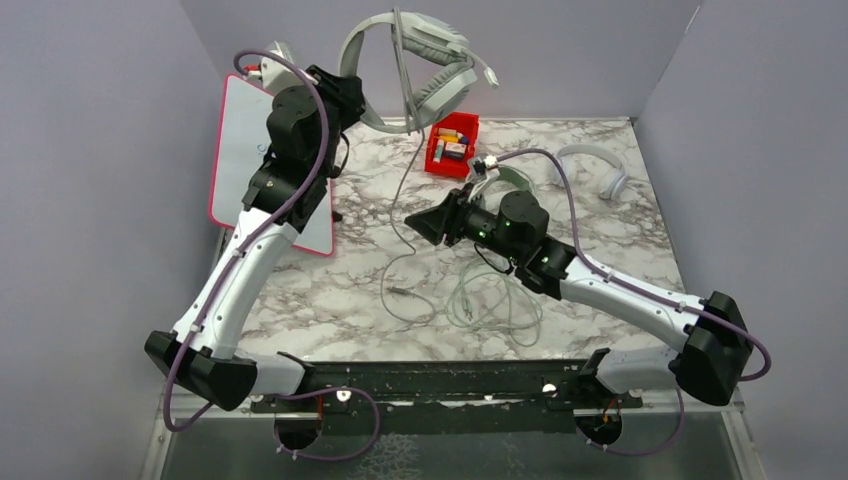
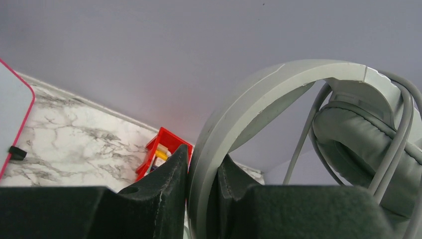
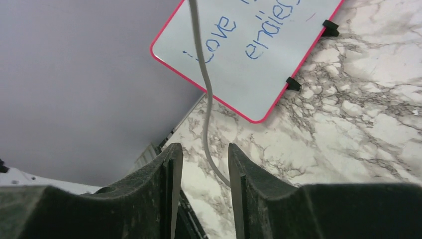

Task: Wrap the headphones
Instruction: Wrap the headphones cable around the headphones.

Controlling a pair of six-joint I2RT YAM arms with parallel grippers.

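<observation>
**We find the grey-white headset (image 1: 425, 75) aloft, its cable (image 3: 208, 99) running free**

The grey-white headset hangs high before the back wall, above the bench (image 1: 620, 240). Our left hand (image 2: 203, 164) has its fingers clamped on the headband. The cable drops from the headset to the bench and ends there in loose loops. Partway down it passes just beyond the fingers of our right hand (image 3: 204, 159), which stand parted and do not pinch it. The mint-green headset (image 1: 520, 180) lies just behind the right arm, its own cable coiled in front. The white headset (image 1: 612, 183) lies near the right wall. A red bin (image 1: 436, 162) sits below the raised headset, and a whiteboard (image 1: 235, 150) leans at the left.
</observation>
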